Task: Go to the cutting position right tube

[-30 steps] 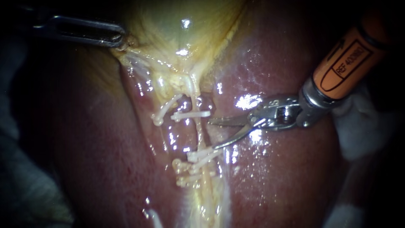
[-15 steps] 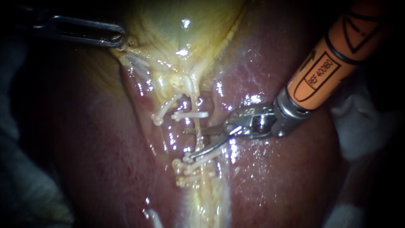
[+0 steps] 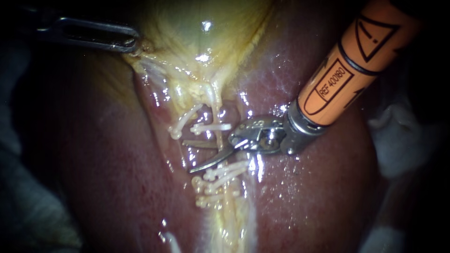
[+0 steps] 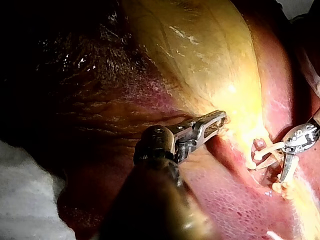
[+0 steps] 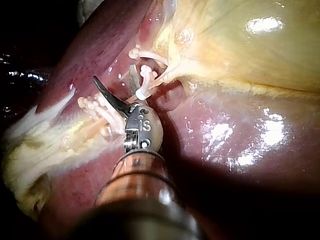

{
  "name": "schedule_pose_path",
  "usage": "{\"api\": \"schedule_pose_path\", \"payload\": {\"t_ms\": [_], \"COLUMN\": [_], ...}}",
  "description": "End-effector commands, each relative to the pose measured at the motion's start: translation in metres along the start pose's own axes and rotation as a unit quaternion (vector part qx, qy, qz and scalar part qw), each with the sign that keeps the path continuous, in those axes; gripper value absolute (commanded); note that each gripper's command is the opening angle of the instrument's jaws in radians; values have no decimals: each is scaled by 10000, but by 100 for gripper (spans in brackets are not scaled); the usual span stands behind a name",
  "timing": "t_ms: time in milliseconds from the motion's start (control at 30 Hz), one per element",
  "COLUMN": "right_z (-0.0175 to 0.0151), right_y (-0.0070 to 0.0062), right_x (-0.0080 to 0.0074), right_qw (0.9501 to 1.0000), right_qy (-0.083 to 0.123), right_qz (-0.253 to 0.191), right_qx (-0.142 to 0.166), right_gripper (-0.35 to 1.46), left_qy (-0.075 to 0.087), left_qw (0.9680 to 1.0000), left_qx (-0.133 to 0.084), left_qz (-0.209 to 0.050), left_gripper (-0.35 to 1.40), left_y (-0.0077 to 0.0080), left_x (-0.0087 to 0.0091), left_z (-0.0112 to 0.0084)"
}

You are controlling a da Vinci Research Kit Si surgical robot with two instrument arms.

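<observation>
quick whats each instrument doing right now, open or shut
left instrument: shut on the gallbladder, at its edge.
right instrument: open, with the tube in the gap, nothing gripped.

Left instrument: shaft lost in shadow behind its jaws, whose tips, closed on the gallbladder, are buried in a tissue fold. Right instrument: shaft cut off by the view's edge behind its wrist. The blade nearer the gallbladder is partly covered where the tube crosses between the parted blades; contact there cannot be told. Wrist views: own shaft blurred nearest the camera
</observation>
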Motion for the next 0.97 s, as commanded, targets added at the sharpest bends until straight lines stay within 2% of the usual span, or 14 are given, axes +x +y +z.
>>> {"api": "schedule_pose_path", "payload": {"t_ms": [33,133,267,500,967], "right_z": [0,1,1,0,1], "right_y": [-3,-13,-27,-41,-43], "right_x": [2,9,25,46,47], "right_qw": [10000,9998,9990,9978,9976], "right_qy": [44,177,334,386,411], "right_qz": [26,59,97,149,148], "right_qx": [26,116,291,524,541], "right_gripper": [132,132,130,130,130], "left_qy": [-1,-1,-1,-1,-2], "left_qw": [10000,10000,10000,10000,10000], "left_qx": [1,0,0,0,-1], "left_qz": [1,1,2,2,2], "left_gripper": [-35,-35,-35,-35,-35], "left_y": [0,0,-1,-1,-1], "left_x": [0,0,0,0,0], "left_z": [0,0,0,1,0]}}
